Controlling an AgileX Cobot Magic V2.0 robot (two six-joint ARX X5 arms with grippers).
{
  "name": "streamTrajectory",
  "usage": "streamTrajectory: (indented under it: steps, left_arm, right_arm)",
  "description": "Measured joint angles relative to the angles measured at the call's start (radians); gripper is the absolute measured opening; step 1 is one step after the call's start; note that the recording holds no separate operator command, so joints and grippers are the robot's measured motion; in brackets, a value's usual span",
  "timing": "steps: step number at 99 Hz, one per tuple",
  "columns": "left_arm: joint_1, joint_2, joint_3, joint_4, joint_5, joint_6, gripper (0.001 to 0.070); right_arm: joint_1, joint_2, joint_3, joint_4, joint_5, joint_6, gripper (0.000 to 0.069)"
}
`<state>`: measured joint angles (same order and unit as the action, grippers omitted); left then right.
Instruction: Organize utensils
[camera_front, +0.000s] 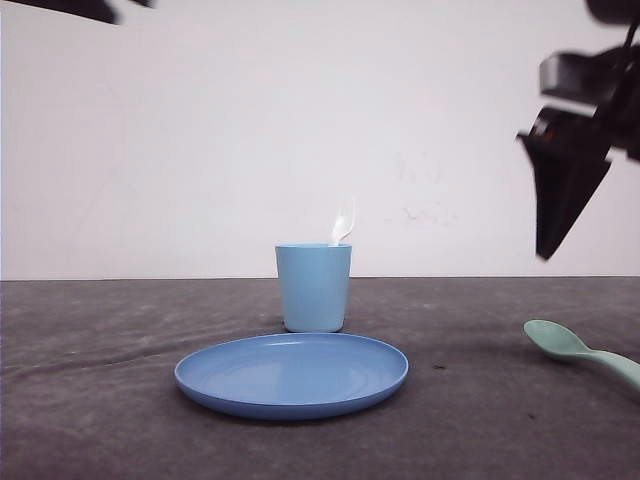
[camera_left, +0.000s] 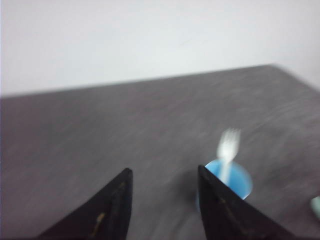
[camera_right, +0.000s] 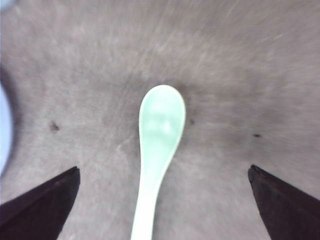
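My right fingers (camera_right: 162, 202) spread wide above the spoon (camera_right: 159, 135) on the grey counter (camera_front: 100, 400), right of the cup (camera_front: 314, 288); left fingers (camera_left: 162, 205) parted, empty; the fork (camera_left: 228, 150) stands in that cup.

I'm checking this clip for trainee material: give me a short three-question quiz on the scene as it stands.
1. True or false: the fork stands in the cup.
2. Where does the spoon lie? A) on the plate B) on the table C) in the cup
3. Fill in: the right gripper, above the spoon, has its jaws ____.

Key: 1 true. 2 B. 3 open; the left gripper is open too.
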<state>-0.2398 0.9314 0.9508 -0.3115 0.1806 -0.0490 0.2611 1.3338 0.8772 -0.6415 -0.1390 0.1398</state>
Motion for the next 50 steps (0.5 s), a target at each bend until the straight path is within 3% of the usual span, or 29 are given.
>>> streamTrajectory:
  steps: [9, 28, 50]
  left_arm:
    - [0.066, -0.055, 0.000, -0.101, -0.026, 0.003, 0.0240]
    - [0.206, -0.099, 0.000, -0.226, -0.029, 0.008, 0.0240]
    - [0.276, -0.092, -0.068, -0.216, -0.028, 0.009, 0.0240]
  right_arm:
    - [0.007, 0.045, 0.000, 0.021, 0.000, 0.002, 0.0680]
    - [0.013, 0.125, 0.000, 0.078, 0.000, 0.007, 0.0680]
    - [0.014, 0.179, 0.000, 0.145, 0.001, 0.008, 0.0679]
